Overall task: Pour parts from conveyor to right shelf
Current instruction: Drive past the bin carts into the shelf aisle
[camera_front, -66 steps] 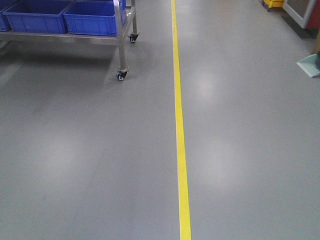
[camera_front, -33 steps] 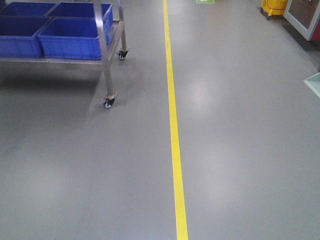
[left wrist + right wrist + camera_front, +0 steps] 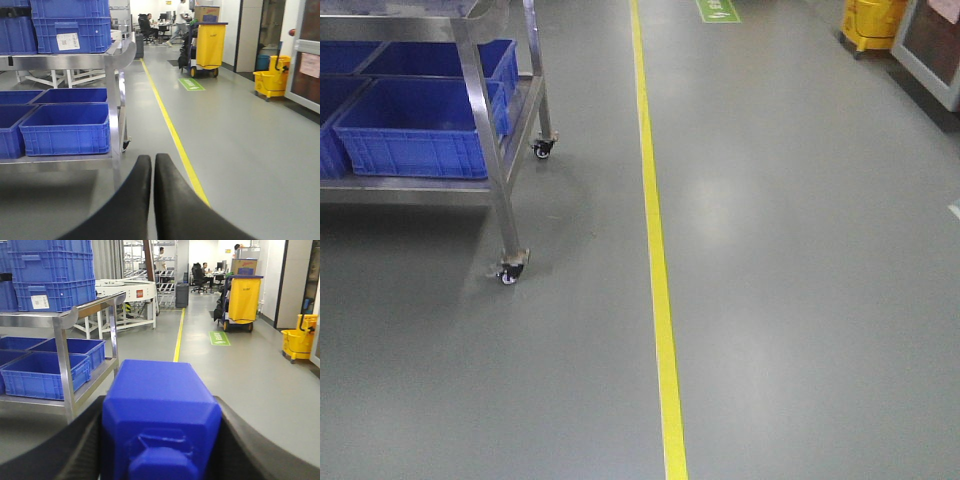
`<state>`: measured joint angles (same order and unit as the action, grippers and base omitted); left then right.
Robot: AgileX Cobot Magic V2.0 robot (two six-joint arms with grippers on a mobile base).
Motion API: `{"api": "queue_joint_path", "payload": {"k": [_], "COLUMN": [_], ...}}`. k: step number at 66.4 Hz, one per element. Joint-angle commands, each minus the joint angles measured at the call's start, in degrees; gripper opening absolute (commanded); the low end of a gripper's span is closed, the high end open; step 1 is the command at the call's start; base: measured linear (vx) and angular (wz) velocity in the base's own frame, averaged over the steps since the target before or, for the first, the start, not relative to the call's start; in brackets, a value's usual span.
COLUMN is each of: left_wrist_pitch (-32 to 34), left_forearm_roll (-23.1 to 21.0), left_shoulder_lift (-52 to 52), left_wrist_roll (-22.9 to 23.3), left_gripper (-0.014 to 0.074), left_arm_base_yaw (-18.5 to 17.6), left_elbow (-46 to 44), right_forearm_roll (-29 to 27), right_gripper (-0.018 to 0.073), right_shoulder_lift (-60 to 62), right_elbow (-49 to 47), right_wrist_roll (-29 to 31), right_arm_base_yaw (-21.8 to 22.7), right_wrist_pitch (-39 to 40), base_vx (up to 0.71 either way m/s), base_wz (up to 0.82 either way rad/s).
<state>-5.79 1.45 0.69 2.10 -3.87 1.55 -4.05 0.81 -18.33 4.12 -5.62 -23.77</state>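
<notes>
The blue block [image 3: 160,410], stud end toward the camera, takes up the lower middle of the right wrist view, and my right gripper [image 3: 161,402] is shut on it with a black finger on each side. My left gripper [image 3: 152,159] is shut with nothing between its black fingers [image 3: 135,195]. A stainless-steel shelf rack on casters [image 3: 480,110] stands at the left and carries large blue bins [image 3: 420,125]. The same rack [image 3: 112,100] and rack [image 3: 62,350] show in both wrist views, off to the left of each gripper. The conveyor is out of view.
A yellow line [image 3: 655,250] runs along the grey floor. A yellow mop bucket [image 3: 873,22] stands at the far right by a doorway. Ahead are a yellow cart [image 3: 210,45], a green floor sign [image 3: 191,84] and people at desks [image 3: 177,17].
In the front view the rack has slid down and leftward and looks nearer, its front caster now lower in the frame. The yellow line has shifted slightly left.
</notes>
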Motion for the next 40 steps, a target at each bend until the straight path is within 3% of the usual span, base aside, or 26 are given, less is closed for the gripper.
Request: {"api": "queue_joint_path", "payload": {"k": [1,40], "left_wrist_pitch": [4.5,4.5], "left_forearm_roll": [-0.4,-0.4], "left_shoulder_lift": [0.7,0.7], "left_wrist_roll": [0.4,0.4], "left_gripper": [-0.0006,-0.0006], "left_arm_base_yaw": [-0.3,-0.3], "left_elbow": [-1.1,-1.1], "right_forearm_roll": [0.0,0.0], "right_gripper": [-0.0005,-0.0005], "right_shoulder_lift": [-1.2,-1.2], "right_elbow": [-1.5,-1.5], "right_wrist_roll": [0.0,0.0], "right_arm_base_yaw": [-0.2,0.0], "right_wrist_pitch": [4.7,4.7], "base_vx": [0.72,0.64], "base_wz": [0.13,0.12]}}
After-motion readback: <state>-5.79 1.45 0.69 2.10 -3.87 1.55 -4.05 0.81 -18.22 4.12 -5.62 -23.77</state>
